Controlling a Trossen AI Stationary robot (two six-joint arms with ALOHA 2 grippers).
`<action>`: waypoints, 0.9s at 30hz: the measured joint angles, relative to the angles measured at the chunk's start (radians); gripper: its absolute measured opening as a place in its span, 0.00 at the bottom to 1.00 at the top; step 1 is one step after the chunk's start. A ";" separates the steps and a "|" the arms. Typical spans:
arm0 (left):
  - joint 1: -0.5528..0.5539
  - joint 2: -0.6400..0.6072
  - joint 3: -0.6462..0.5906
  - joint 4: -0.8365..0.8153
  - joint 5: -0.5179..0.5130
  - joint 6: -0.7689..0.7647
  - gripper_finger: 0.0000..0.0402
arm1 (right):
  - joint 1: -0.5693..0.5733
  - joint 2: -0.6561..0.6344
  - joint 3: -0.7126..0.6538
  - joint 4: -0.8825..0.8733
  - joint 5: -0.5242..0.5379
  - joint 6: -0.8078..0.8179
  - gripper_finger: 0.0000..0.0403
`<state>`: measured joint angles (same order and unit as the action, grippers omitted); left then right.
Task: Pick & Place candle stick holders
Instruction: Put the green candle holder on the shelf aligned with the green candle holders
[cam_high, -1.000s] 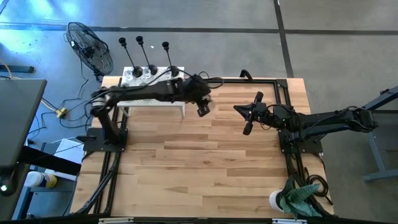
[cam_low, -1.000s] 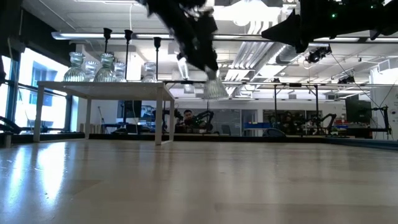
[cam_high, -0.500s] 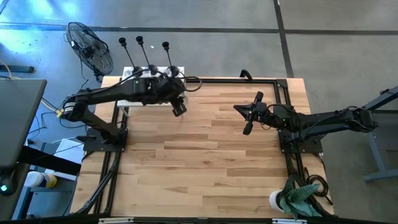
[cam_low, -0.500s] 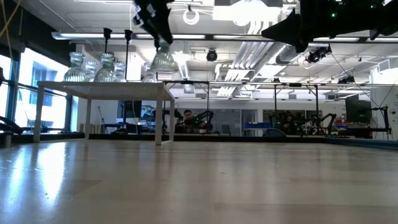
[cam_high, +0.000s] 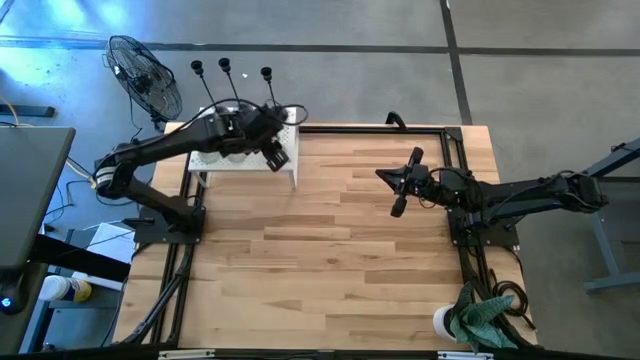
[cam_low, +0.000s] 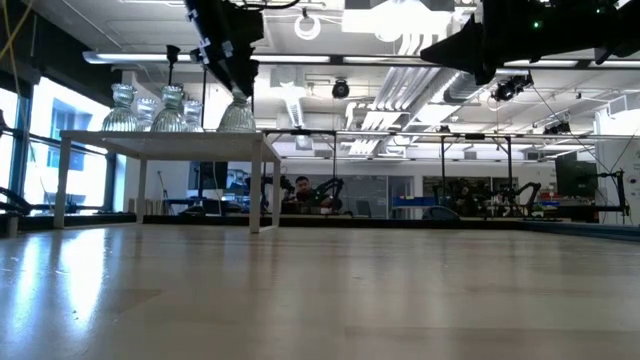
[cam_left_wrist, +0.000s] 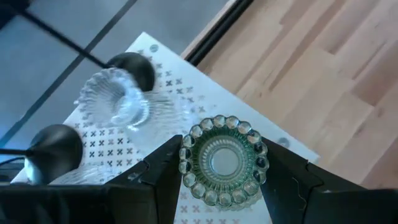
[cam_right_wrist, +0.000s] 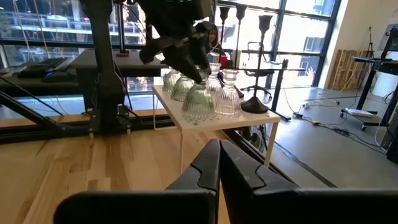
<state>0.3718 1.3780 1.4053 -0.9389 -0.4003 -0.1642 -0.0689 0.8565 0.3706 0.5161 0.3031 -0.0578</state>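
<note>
My left gripper (cam_high: 274, 154) is shut on a clear-greenish glass candle stick holder (cam_left_wrist: 222, 160) at the near right corner of a small white stand (cam_high: 290, 163) at the table's far left. On the stand are other glass holders (cam_low: 122, 110) and black holders with thin stems and knob tops (cam_high: 224, 66). Each rests on its base. In the low view the held holder (cam_low: 237, 114) is at the height of the stand's top. My right gripper (cam_high: 385, 177) hovers shut at the table's right, and its own wrist view shows the fingers (cam_right_wrist: 219, 165) closed on nothing. My left gripper pinches the glass holder between its two fingers (cam_left_wrist: 163, 169), on opposite sides of its upper part just below the beaded rim (cam_left_wrist: 186, 163). The fingers come slanting down from above. The holder is upright, opening up. Whether its base touches the stand's top I cannot tell.
A fan (cam_high: 145, 80) stands beyond the table's far left corner. A white cup with a green cloth (cam_high: 475, 315) sits at the near right corner. Black frame rails (cam_high: 455, 140) run along the table's edges. The wooden middle (cam_high: 320, 260) is bare.
My left gripper has carried the glass holder from the far middle of the table toward the left edge, first up above the stand's height, then down a little to the stand's near right corner. The holder has stayed upright in the fingers.
</note>
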 joint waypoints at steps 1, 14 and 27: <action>0.008 -0.007 -0.007 0.005 0.003 -0.002 0.43 | 0.000 0.000 0.000 -0.002 -0.001 0.000 0.00; 0.021 -0.025 -0.056 0.015 0.004 -0.016 0.44 | 0.000 0.000 0.000 -0.002 -0.003 0.005 0.00; 0.021 -0.028 -0.058 0.002 -0.009 -0.020 0.56 | 0.000 0.000 0.000 -0.002 -0.004 0.005 0.00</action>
<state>0.3927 1.3495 1.3470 -0.9371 -0.4094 -0.1844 -0.0690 0.8566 0.3706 0.5140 0.2994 -0.0525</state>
